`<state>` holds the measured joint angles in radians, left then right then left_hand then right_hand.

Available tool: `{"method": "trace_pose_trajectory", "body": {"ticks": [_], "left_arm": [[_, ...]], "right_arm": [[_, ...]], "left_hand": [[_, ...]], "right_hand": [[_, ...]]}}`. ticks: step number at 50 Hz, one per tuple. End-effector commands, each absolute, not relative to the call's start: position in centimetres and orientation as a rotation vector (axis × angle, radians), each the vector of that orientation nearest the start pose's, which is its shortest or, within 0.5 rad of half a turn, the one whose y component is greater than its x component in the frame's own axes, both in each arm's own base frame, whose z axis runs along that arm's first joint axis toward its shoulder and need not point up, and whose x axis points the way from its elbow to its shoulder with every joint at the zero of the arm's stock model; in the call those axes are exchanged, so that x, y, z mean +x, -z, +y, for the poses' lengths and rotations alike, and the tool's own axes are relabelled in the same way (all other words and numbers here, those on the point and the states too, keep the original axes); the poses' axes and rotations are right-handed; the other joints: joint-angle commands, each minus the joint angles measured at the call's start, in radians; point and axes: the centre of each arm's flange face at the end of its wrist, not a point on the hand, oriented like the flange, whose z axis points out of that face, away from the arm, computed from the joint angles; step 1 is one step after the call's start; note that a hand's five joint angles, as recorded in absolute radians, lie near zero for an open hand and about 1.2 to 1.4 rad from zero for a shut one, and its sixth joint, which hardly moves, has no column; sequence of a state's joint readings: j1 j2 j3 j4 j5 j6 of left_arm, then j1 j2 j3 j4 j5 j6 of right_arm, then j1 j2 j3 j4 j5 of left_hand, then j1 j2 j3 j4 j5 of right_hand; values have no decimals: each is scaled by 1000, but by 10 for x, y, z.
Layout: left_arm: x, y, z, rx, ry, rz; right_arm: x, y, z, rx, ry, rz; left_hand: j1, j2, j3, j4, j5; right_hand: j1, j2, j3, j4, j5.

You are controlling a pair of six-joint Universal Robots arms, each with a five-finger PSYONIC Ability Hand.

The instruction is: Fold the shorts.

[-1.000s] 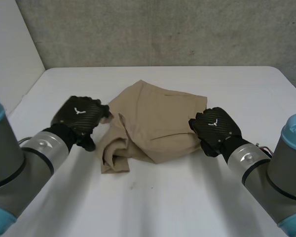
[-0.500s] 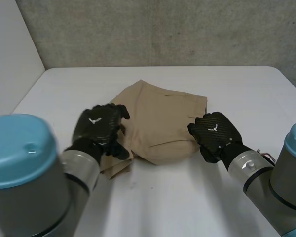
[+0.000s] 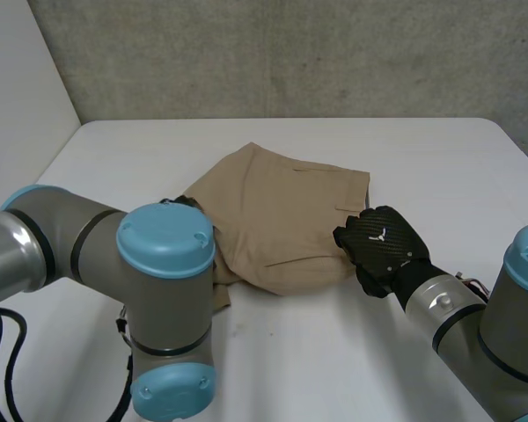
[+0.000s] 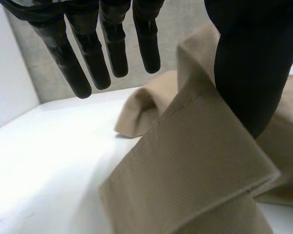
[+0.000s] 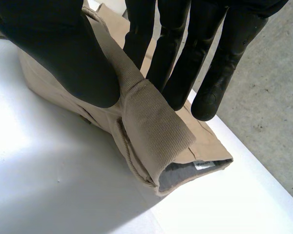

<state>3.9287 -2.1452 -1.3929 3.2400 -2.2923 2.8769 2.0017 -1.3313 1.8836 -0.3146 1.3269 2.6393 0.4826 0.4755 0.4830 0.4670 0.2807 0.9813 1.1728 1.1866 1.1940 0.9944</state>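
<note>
The tan shorts (image 3: 282,220) lie crumpled in the middle of the white table (image 3: 334,352). My right hand (image 3: 380,246) is at their right edge. In the right wrist view its thumb (image 5: 63,53) and fingers pinch a raised fold of the shorts (image 5: 151,131), whose grey lining shows at the open end. My left hand (image 3: 179,202) is at the shorts' left side, mostly hidden behind its own arm. In the left wrist view its fingers (image 4: 88,53) hang straight above the table, and the thumb (image 4: 249,63) rests on a folded hem of the shorts (image 4: 195,170).
My left arm's elbow with its blue cap (image 3: 163,290) stands in the foreground and covers the shorts' left part. A grey wall (image 3: 290,53) runs behind the table and a white wall (image 3: 18,97) stands at the left. Bare table surrounds the shorts.
My left arm has swung in front of the camera and carried its hand onto the shorts' left side. The right hand has kept its grip and barely moved.
</note>
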Motion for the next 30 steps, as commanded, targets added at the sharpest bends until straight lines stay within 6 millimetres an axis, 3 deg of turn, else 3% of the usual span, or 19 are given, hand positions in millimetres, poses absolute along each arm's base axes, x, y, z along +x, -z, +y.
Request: {"method": "trace_pose_trajectory", "body": {"ticks": [1, 6, 10, 13, 17, 18, 21, 22, 26, 30], "left_arm": [[-297, -178, -210, -39, 1973, 2476], [-286, -180, -216, 24, 1920, 2452], [-283, -192, -215, 166, 1919, 2463], [-281, -209, -215, 219, 1977, 2463], [-279, -250, -211, 366, 2095, 2423], [-277, -269, -206, 446, 2140, 2380], [-274, -303, -196, 577, 2233, 2270], [-272, -322, -189, 658, 2276, 2188], [-265, -354, -169, 835, 2333, 2010], [-260, -366, -156, 946, 2332, 1908]], "right_arm": [[267, -173, -215, -1254, 1853, 1993], [267, -177, -219, -1249, 1872, 1980], [269, -191, -226, -1227, 1927, 1956], [270, -207, -231, -1221, 1968, 1933], [271, -253, -234, -1206, 2029, 1889], [271, -274, -235, -1198, 2045, 1876], [270, -306, -235, -1189, 2074, 1858], [270, -326, -236, -1182, 2092, 1850], [267, -369, -231, -1175, 2136, 1817], [264, -393, -223, -1195, 2155, 1802]], "left_hand": [[36, 43, 36, 52, 64], [218, 225, 217, 233, 245], [713, 720, 712, 728, 740], [914, 921, 913, 929, 941], [914, 921, 913, 929, 941], [914, 921, 913, 929, 941], [914, 921, 913, 929, 941], [914, 921, 913, 929, 941], [914, 921, 913, 929, 941], [914, 921, 913, 929, 941]], "right_hand": [[415, 223, 210, 202, 227], [415, 223, 210, 202, 227], [415, 223, 210, 202, 227], [415, 223, 210, 202, 227], [415, 223, 210, 202, 227], [415, 223, 210, 202, 227], [415, 223, 210, 202, 227], [415, 223, 210, 202, 227], [415, 223, 210, 202, 227], [415, 223, 210, 202, 227]]}}
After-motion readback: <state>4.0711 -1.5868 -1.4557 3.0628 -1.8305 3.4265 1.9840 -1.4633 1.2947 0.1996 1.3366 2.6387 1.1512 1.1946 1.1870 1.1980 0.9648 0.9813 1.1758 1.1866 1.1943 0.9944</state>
